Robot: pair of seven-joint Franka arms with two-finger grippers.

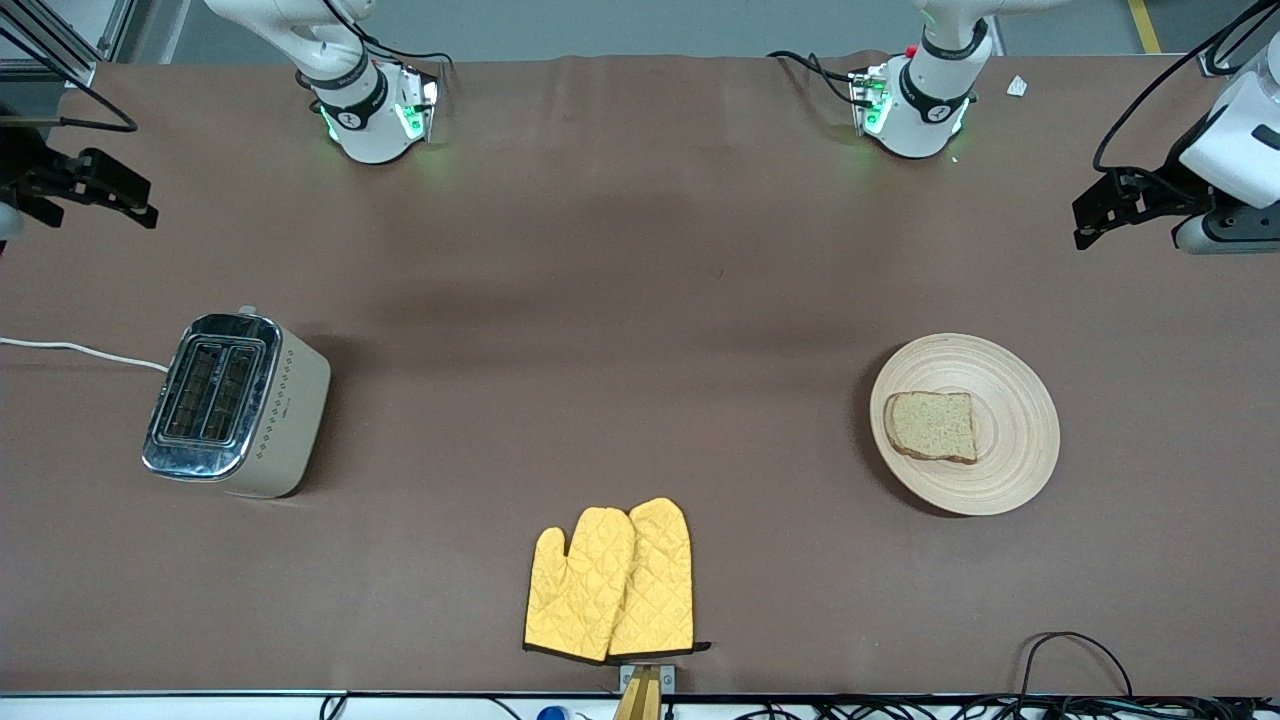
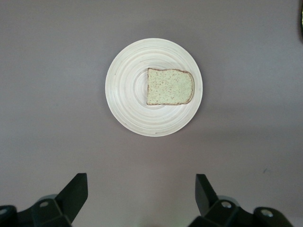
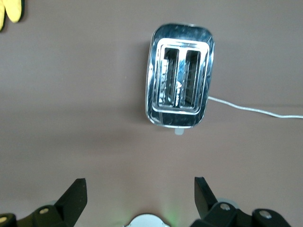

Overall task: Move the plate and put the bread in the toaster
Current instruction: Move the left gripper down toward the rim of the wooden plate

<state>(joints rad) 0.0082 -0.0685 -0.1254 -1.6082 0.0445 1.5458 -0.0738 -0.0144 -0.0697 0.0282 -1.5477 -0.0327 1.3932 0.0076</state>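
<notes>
Brown bread slice on round pale-wood plate, under raised left gripper, jaws wide; chrome-topped cream 2-slot toaster under wide-open right gripper; white cord cut off at the view's edge

- Left gripper raised at the left arm's end of the table, jaws spread wide, holding nothing;
- Right gripper raised at the right arm's end, jaws likewise wide, holding nothing.
</notes>
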